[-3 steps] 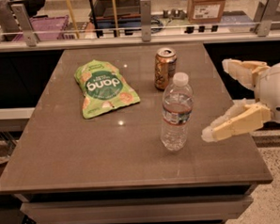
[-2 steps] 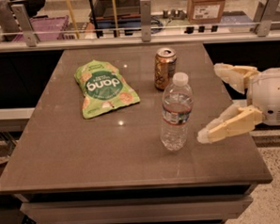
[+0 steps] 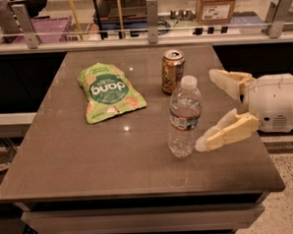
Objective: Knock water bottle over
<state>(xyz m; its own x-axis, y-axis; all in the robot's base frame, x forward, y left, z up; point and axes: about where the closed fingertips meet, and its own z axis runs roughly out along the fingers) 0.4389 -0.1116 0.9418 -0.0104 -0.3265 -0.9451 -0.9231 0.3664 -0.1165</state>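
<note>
The water bottle (image 3: 184, 118) stands upright on the brown table (image 3: 89, 156), right of centre. It is clear and ribbed, with a white cap and a white/red label. My gripper (image 3: 207, 111) comes in from the right at bottle height, open. Its near finger (image 3: 226, 132) has its tip right next to the bottle's lower right side, close to touching. Its far finger (image 3: 229, 80) sits behind and to the right of the bottle.
A gold-brown drink can (image 3: 173, 71) stands just behind the bottle. A green snack bag (image 3: 108, 91) lies flat at centre left. A railing (image 3: 151, 20) with clutter beyond runs behind the table. The table's right edge is under my gripper.
My gripper has moved left toward the bottle, and its near finger now reaches the bottle's side. The bottle, can and bag have not moved.
</note>
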